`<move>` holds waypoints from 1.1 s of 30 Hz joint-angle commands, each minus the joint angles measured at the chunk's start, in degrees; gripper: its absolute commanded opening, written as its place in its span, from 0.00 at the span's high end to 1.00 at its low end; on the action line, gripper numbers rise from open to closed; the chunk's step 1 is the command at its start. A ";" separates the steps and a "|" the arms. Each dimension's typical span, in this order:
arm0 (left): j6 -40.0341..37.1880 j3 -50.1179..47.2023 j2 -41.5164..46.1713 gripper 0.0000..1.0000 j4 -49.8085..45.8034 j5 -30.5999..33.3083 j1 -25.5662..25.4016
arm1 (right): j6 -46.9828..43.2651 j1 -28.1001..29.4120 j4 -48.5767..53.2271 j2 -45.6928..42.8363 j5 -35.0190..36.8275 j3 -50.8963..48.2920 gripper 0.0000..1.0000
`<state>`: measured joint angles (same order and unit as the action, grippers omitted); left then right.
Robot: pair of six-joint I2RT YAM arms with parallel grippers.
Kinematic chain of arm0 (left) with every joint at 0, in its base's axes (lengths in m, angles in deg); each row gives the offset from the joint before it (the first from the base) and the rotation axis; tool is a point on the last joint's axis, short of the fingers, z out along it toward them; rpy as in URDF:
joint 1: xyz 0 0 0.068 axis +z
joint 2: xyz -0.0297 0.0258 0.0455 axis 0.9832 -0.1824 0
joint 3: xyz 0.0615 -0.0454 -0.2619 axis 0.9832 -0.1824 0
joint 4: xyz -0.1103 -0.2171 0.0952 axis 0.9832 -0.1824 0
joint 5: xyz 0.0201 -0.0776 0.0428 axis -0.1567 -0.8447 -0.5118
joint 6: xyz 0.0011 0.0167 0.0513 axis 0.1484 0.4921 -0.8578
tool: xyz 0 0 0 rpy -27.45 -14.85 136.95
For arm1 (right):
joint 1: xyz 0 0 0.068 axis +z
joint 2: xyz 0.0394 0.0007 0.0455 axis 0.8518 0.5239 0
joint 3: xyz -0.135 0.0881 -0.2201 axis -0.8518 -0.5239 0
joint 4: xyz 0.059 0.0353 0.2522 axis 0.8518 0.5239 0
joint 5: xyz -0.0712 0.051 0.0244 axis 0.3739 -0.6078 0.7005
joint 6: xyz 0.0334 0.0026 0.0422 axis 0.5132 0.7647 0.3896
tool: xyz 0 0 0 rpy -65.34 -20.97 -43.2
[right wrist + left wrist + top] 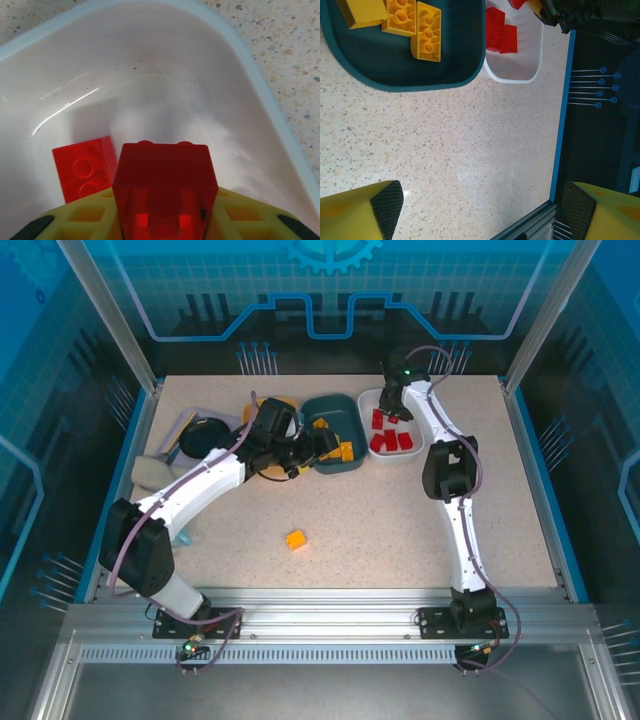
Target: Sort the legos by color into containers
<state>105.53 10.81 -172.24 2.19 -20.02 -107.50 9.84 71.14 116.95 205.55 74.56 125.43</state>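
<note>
Right claw (393,411) closed on a red lego brick (165,185), gripped between its two yellow fingers and poised inside the rim of the white tub (150,60). The brick's studded end points away from the wrist, toward the tub floor, so the bare white floor lies straight ahead of the claw. A second red brick (82,167) lies flat on that floor, just to the left of the held one and clear of it. From above, several more red bricks are seen in the same tub. The release probably needs only an opening of the fingers and no sideways travel. Left claw (482,206) open wide and empty, above bare bench (445,150), with the dark teal tub (395,67) and its yellow bricks (426,37) ahead of it. One orange-yellow brick (296,539) lies loose on the bench, well apart from all tubs and toward the near edge. It is closer to the left arm than to the right, and lies back from the left claw toward the arm bases. Its long axis cannot be told at this size.
</note>
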 commanded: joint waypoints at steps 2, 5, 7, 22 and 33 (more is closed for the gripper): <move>-1.69 -1.38 4.07 0.13 -3.74 0.90 0.24 | -0.72 -0.61 2.41 2.76 -1.04 3.58 0.60; -2.62 -1.00 5.11 0.13 -6.00 1.95 0.24 | -0.63 -0.54 3.25 2.43 -1.47 3.69 0.51; -3.47 -0.71 5.70 0.13 -7.68 2.63 0.29 | -0.87 -0.47 3.70 1.24 -1.57 3.50 0.41; -7.25 -5.32 13.00 0.13 -21.55 8.62 0.25 | -7.81 7.89 -8.15 -30.74 -1.02 -22.33 0.31; -0.47 -16.39 28.16 0.13 -36.26 19.26 0.47 | -16.47 30.61 -23.84 -55.21 -10.90 -63.41 0.23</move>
<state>102.27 -2.92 -148.11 -27.12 -4.76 -107.43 -3.69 97.54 96.58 152.19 67.32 67.34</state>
